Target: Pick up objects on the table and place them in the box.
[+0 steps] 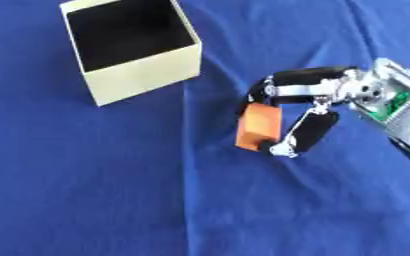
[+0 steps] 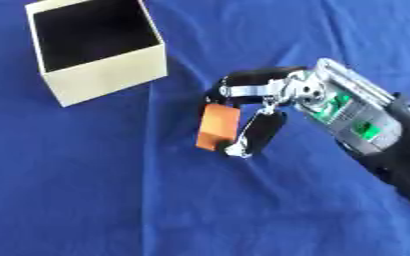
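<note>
An orange block (image 1: pixel 257 127) is held between the curled fingers and thumb of my right hand (image 1: pixel 309 100), which reaches in from the right side. The block hangs tilted over the blue cloth, to the right of and below the box. The cream cardboard box (image 1: pixel 143 70) stands open at the upper left, its inside dark and showing nothing. The hand is about a hand's width from the box's near right corner. My left hand shows in neither view.
A blue cloth (image 1: pixel 112 190) with creases covers the whole table. One long fold runs down from the box's corner (image 1: pixel 187 165). No other loose objects show on the cloth.
</note>
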You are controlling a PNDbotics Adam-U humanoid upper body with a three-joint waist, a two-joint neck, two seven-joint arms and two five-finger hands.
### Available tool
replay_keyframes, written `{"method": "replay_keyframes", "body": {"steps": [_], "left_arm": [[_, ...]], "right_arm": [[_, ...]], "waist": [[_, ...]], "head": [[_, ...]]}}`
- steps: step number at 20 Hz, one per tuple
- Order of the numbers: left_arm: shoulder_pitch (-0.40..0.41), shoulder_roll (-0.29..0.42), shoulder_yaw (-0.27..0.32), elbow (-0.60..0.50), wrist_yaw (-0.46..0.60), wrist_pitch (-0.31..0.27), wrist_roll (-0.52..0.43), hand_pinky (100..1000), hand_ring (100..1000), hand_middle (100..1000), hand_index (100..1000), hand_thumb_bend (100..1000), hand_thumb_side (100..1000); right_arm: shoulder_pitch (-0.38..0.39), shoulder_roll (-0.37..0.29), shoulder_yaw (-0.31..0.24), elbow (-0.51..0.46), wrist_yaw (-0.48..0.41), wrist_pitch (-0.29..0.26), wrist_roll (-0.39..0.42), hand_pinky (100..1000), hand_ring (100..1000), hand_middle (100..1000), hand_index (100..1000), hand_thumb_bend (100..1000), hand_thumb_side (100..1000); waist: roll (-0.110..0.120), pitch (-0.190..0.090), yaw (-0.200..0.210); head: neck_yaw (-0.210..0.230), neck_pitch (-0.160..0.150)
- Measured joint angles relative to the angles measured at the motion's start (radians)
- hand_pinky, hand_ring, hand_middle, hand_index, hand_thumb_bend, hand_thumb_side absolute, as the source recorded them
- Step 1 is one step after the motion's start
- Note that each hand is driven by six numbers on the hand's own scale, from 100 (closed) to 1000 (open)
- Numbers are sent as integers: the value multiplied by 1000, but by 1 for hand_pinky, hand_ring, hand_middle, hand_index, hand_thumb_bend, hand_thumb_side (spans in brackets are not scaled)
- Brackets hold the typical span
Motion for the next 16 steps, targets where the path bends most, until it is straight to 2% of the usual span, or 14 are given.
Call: {"method": "replay_keyframes", "body": {"steps": [4,9,12,16], "left_arm": [[0,0,0,0,0,0,0,482,535,627,713,285,712],[1,0,0,0,0,0,0,482,535,627,713,283,713],[1,1,0,0,0,-2,-4,483,536,628,713,282,714],[-2,3,-3,0,0,-5,-10,483,536,628,714,281,715]], "right_arm": [[-40,-15,-26,-52,-2,27,2,682,797,755,763,100,164],[-119,-19,-47,-65,19,38,-6,689,799,756,764,100,141],[-184,-3,-51,-45,41,35,-10,691,796,753,761,100,136],[-278,51,-48,32,79,25,-10,692,792,753,758,100,128]], "waist": [[-2,-4,-5],[-5,-14,-5],[-7,-15,-4],[-18,-15,13]], "head": [[3,0],[3,4],[1,4],[-18,0]]}}
